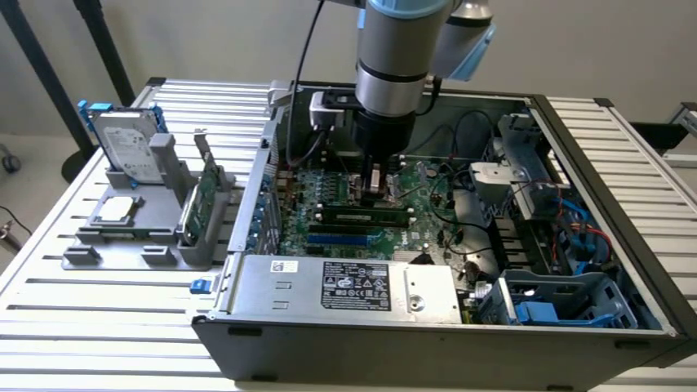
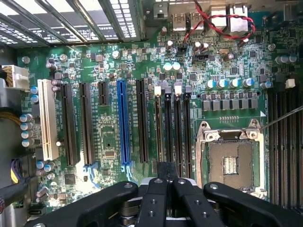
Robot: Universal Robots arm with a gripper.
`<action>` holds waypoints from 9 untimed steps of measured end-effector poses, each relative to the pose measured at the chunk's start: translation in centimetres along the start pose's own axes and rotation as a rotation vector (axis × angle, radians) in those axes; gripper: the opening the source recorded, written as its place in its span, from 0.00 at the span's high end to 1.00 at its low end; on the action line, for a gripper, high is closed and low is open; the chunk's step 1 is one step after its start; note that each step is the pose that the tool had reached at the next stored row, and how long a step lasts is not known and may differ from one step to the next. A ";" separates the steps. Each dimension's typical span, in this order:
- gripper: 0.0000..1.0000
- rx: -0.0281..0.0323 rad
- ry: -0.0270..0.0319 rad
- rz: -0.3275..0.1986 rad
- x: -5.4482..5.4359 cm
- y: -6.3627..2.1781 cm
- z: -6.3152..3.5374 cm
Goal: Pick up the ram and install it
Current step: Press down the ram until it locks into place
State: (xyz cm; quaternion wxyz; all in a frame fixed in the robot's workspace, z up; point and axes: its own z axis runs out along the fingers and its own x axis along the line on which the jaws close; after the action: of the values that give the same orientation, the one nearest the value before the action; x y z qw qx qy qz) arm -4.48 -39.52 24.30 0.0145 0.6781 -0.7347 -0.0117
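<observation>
Open computer case (image 1: 610,122), with the silver power supply (image 1: 348,286) along its near wall and the green motherboard (image 2: 106,137) on its floor; every place here is given from the empty processor socket (image 2: 232,163). I am the gripper (image 2: 165,189), hanging over the four black memory slots (image 2: 168,123) just beside the socket. My fingers (image 2: 156,203) are drawn together on nothing, not on the ram (image 1: 365,217). In the exterior view it stands on edge, low over the board beside the socket; whether it is already seated I cannot tell. To do this step well, I should keep the stick upright and parallel to its slot. I should press straight down with even force along its length, the white end clips left free to close. The long blue slot (image 2: 122,123) and its black neighbours lie farther from the socket and are not my target. Red and black wires (image 2: 222,23) loop beyond the socket, clear of me. The case walls leave little room to swing.
</observation>
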 end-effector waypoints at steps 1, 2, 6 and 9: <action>0.89 0.0001 0.0000 0.000 0.0 0.00 0.09; 0.89 0.0007 0.0000 0.000 0.0 0.00 0.18; 0.89 0.0069 -0.0007 0.000 0.1 0.04 0.50; 0.89 0.0144 -0.0022 0.000 0.2 0.10 0.69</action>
State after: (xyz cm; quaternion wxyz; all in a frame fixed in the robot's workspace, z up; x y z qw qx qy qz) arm -4.62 -39.68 23.62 0.0089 0.6782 -0.7348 -0.0071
